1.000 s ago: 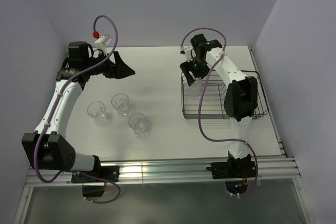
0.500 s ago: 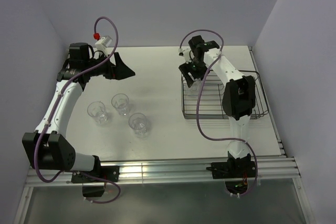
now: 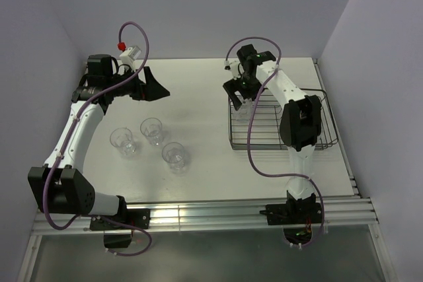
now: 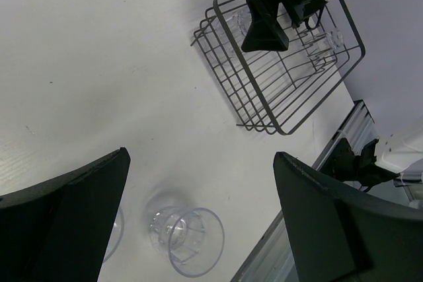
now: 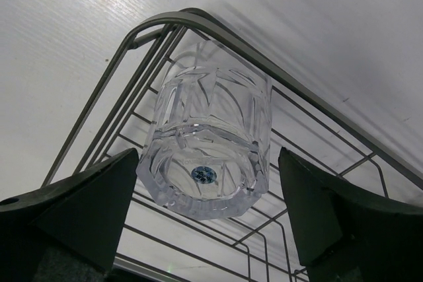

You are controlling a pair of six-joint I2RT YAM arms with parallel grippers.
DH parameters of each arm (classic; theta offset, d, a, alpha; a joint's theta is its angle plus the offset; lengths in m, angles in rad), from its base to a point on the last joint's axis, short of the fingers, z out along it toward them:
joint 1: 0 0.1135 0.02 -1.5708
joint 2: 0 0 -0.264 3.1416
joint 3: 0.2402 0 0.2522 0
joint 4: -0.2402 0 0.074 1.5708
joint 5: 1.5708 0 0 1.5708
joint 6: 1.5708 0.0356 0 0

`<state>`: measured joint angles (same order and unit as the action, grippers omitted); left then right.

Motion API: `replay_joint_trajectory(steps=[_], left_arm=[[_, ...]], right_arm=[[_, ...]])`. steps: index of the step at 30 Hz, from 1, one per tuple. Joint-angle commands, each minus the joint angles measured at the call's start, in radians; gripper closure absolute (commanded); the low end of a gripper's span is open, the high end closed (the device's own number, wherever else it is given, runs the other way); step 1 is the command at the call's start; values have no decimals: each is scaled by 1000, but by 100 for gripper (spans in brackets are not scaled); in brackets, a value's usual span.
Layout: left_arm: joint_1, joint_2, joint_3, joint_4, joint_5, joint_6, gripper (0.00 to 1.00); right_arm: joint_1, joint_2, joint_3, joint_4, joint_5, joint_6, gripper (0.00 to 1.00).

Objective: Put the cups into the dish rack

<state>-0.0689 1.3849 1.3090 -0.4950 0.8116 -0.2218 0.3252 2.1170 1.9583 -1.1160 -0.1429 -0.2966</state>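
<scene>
Your right gripper [image 5: 205,183] stands released around a tumbler [image 5: 208,143] in the dish rack's [image 5: 165,21] far-left corner; three tumblers [image 3: 152,130] left on the table are yet to load.

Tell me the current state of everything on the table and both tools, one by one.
Left cup, upright, on the table.
Middle cup, upright, on the table.
Near cup, upright, on the table.
Racked cup, upside down in a rack corner, not gripped.
Rack, flat on the table, at least one cup loaded.
Left tool, open, empty.
Right tool, open around the racked cup.
</scene>
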Motion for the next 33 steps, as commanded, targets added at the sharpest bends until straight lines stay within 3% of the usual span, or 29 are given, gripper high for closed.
replay_joint_trajectory(steps=[1, 3, 10, 22, 33], left_arm=[[0, -29, -1, -2, -22, 32, 1], [0, -33, -2, -5, -32, 38, 1], [0, -63, 3, -56, -98, 100, 1], [-31, -233, -77, -296, -250, 561, 5], [-324, -489, -353, -413, -189, 987, 18]], right_arm=[[6, -17, 53, 5, -14, 1, 5], [8, -32, 57, -1, -15, -3, 0], [3, -100, 79, -18, -9, -18, 0], [-84, -331, 41, 4, -70, -10, 0], [-221, -538, -134, 88, -185, 51, 0]])
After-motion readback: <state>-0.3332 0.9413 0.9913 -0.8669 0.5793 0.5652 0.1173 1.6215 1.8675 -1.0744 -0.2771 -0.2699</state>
